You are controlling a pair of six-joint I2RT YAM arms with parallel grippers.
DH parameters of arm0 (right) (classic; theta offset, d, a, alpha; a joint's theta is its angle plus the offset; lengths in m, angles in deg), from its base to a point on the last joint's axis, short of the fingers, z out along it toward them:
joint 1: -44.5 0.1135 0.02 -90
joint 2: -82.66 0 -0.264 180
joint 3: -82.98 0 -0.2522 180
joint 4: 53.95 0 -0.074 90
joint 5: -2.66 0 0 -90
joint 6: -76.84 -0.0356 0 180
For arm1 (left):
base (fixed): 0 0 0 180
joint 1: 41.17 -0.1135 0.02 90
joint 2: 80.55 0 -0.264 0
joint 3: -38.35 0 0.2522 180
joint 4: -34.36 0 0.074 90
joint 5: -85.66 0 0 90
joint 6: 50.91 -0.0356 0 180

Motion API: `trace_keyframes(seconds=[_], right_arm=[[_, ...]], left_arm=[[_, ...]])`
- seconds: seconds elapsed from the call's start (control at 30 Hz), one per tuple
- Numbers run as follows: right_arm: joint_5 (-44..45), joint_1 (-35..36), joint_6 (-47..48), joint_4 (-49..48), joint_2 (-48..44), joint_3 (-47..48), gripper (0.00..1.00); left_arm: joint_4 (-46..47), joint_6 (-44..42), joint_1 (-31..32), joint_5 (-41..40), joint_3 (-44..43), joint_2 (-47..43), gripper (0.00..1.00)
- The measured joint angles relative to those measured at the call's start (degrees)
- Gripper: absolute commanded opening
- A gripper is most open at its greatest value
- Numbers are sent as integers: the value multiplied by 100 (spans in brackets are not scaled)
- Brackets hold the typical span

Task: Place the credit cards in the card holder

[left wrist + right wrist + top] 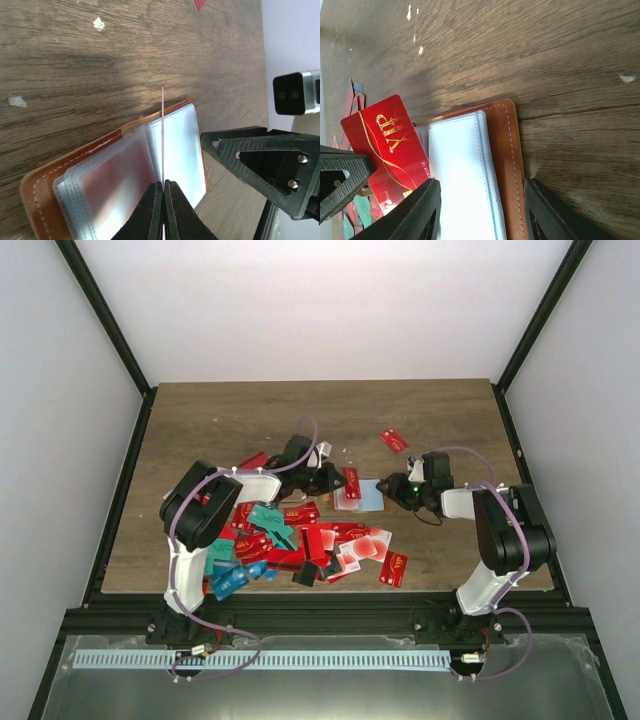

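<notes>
The card holder [371,498] lies open on the table's middle, brown leather [502,150] with pale blue and clear sleeves [182,145]. My left gripper [163,184] is shut on a red VIP credit card [387,145], held on edge, seen edge-on in the left wrist view [162,130], over the holder's fold. In the top view this gripper [335,480] comes from the left with the card [351,482]. My right gripper [482,215] is open, its jaws straddling the holder's right half; it comes from the right [392,490]. Many loose credit cards [290,540] lie piled at front left.
A single red card [394,440] lies behind the holder and another [393,568] at front right. The right gripper's finger [260,165] stands close beside the holder in the left wrist view. Black frame rails [120,490] border the table.
</notes>
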Motion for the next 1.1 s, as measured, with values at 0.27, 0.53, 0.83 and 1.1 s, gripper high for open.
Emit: trace_keyframes(seconds=[0.27,0.53,0.83,1.1], right_arm=[[0,-22,-70,-221,0,-114,47],[7,-26,-105,-345,0,-175,47],[4,-26,-146,-437,-4,-225,46],[2,-26,-153,-507,-28,-293,46]], left_arm=[[175,363,0,120,2,74,4],[299,688,4,190,57,87,4],[605,1196,33,455,216,175,4],[695,1392,35,516,271,188,4]])
